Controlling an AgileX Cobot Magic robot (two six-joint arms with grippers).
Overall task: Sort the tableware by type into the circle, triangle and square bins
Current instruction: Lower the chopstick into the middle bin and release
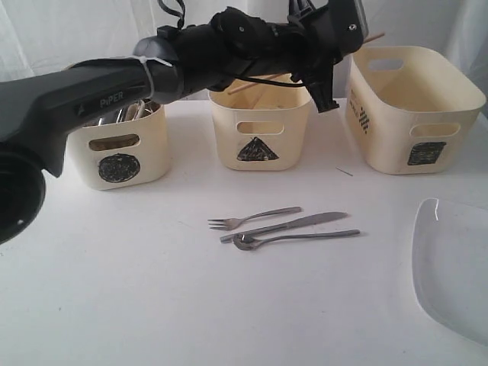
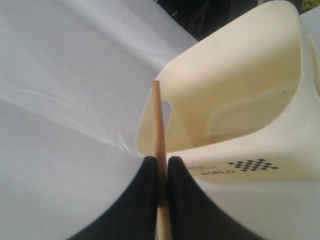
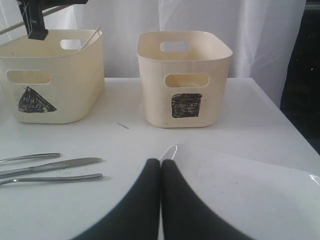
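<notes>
My left gripper (image 2: 160,159) is shut on a wooden chopstick (image 2: 159,120). In the exterior view this gripper (image 1: 328,97) hangs between the triangle bin (image 1: 259,126) and the square bin (image 1: 412,107), the chopstick (image 1: 374,36) slanting above them. A second chopstick (image 3: 90,37) leans inside the triangle bin (image 3: 50,75). Fork (image 1: 255,219), knife (image 1: 290,224) and spoon (image 1: 301,236) lie together on the table in front of the bins. The circle bin (image 1: 122,149) holds shiny steel pieces (image 1: 114,116). My right gripper (image 3: 161,162) is shut and empty, back from the clear plate (image 3: 240,185).
The left arm (image 1: 152,76) stretches across the top of the exterior view, over the circle and triangle bins. A white curtain (image 3: 250,35) hangs behind the table. A small thin scrap (image 1: 345,172) lies on the table in front of the square bin. The clear plate (image 1: 454,267) sits at the near right.
</notes>
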